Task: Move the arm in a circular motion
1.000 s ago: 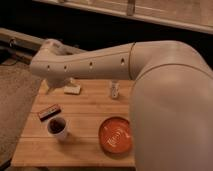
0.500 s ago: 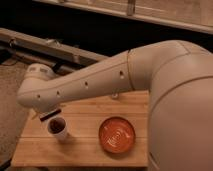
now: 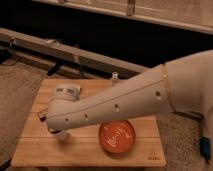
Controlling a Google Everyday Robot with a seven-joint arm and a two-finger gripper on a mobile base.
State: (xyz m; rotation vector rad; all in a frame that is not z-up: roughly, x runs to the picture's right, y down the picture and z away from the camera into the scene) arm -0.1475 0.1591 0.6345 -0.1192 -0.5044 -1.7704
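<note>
The arm (image 3: 125,102) is a thick off-white tube with small dark screw holes. It reaches from the right edge down and left across the wooden table (image 3: 145,150). Its rounded end joint (image 3: 65,100) hangs over the table's left part. The gripper is hidden beyond that joint and does not show. A white cup (image 3: 61,135) pokes out just beneath the arm's end.
An orange plate (image 3: 116,137) lies at the table's front middle, partly under the arm. A small white bottle (image 3: 114,77) stands at the back edge. A dark object (image 3: 42,116) peeks out left of the arm. A metal rail (image 3: 75,52) runs behind the table.
The arm has swung right and down toward the table's front, now covering the left items. The cup is mostly hidden under its end.
</note>
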